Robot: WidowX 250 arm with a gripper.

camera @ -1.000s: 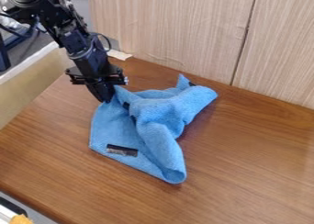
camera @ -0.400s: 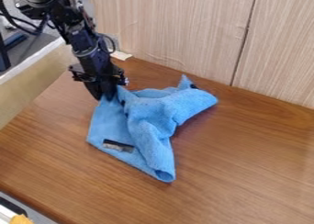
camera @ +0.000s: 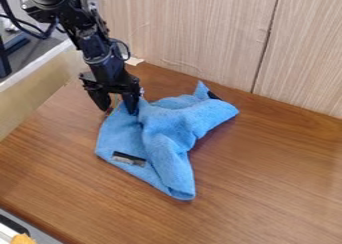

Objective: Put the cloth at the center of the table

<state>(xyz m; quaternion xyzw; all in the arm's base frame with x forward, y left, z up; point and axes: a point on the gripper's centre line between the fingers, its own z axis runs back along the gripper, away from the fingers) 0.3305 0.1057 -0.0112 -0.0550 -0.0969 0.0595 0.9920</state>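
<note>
While the black two-finger gripper (camera: 118, 111) is hanging at the upper-left edge of the crumpled sky-blue fabric cloth (camera: 167, 125), its two fingers are standing apart: claw open. The finger nearer the middle of the view is touching the cloth; the other is sitting just beside its edge. Cloth position: lying in raised folds on the brown wood-grain table (camera: 274, 188), around the middle of the view and slightly left. One corner is pointing toward the pale wood-grain panel (camera: 194, 33) behind; a dark-and-grey rectangular label (camera: 128, 159) is showing near the lower-left edge.
</note>
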